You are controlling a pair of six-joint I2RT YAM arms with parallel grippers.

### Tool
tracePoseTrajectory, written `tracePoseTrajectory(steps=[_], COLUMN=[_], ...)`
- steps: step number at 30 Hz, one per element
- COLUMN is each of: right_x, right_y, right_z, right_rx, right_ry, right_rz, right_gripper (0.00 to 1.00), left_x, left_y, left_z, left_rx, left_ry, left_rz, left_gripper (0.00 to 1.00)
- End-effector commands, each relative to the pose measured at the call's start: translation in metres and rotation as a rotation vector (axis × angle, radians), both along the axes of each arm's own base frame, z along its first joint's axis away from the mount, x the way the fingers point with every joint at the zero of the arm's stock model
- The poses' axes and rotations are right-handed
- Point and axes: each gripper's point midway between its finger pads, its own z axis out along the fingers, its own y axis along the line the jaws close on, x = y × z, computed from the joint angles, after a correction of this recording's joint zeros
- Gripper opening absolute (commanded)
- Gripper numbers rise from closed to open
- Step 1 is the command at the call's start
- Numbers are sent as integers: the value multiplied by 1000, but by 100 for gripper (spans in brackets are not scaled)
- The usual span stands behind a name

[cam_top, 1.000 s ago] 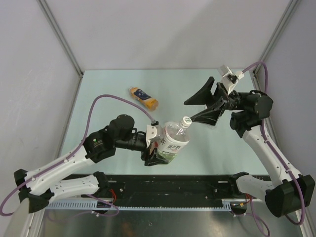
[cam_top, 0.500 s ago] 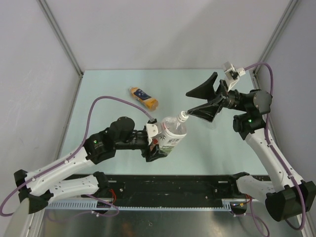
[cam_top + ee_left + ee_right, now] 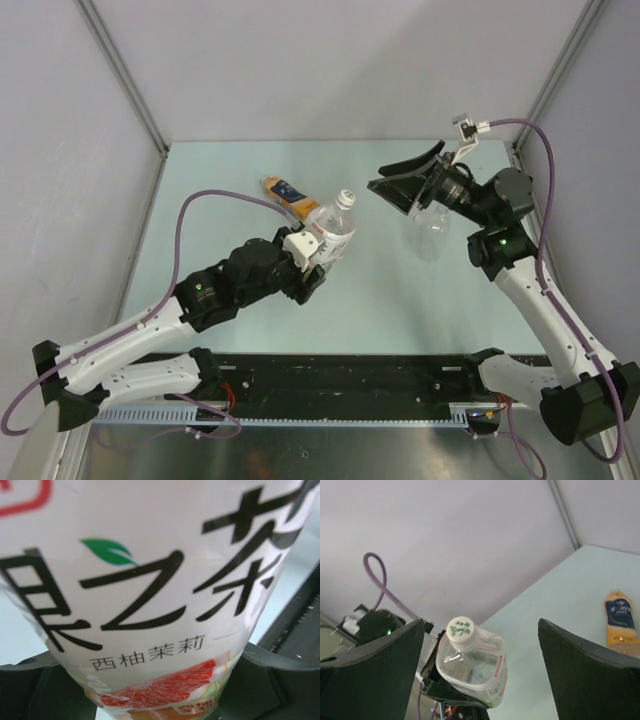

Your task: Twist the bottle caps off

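Clamping the tilted tea bottle [image 3: 330, 238] by its label, the left gripper [image 3: 318, 262] is holding its whitish cap [image 3: 345, 196] (screwed on) apart from the right gripper [image 3: 395, 186], whose jaws are gaping wide.

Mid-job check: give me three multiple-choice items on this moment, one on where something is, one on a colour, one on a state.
1. Where is the orange bottle?
A) lying on the table
B) upright by the far wall
C) upright at the near edge

2. What colour is the cap on the clear bottle in the left hand?
A) blue
B) red
C) whitish

3. How is the right hand?
A) shut on the cap
B) open, off the cap
C) shut on the orange bottle

Answers: 1 A, it lies flat on its side; 2 C, pale with green print; 3 B, its fingers stand wide apart, touching nothing.
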Motion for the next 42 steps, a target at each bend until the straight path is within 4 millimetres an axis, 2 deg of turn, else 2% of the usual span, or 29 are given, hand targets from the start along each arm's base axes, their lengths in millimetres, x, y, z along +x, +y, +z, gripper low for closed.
tracePoseTrajectory(steps=[1, 6, 10, 15, 26, 33, 37, 42], right_x=[22, 32, 43, 51, 51, 48, 48, 45], right_y=[7, 37, 48, 55, 79, 88, 88, 84], right_z=[13, 1, -14, -23, -33, -32, -31, -28], right_rx=[6, -66, -104, -120, -130, -123, -125, -147], right_ry=[59, 141, 216, 256, 273, 264, 256, 212], right_rz=[-196, -324, -397, -452, -372, -320, -310, -297], right_gripper=[99, 99, 99, 92, 67, 45, 25, 12], left_x=[30, 41, 50, 55, 54, 53, 53, 53], left_y=[17, 21, 27, 31, 32, 32, 34, 35], left_z=[0, -7, -7, -4, -11, -14, -15, -14], left_rx=[16, 48, 68, 80, 113, 126, 133, 135], left_ry=[-42, -36, -45, -50, -45, -44, -45, -49], left_rz=[224, 304, 377, 422, 413, 406, 407, 404], left_gripper=[0, 0, 0, 0, 0, 0, 0, 0])
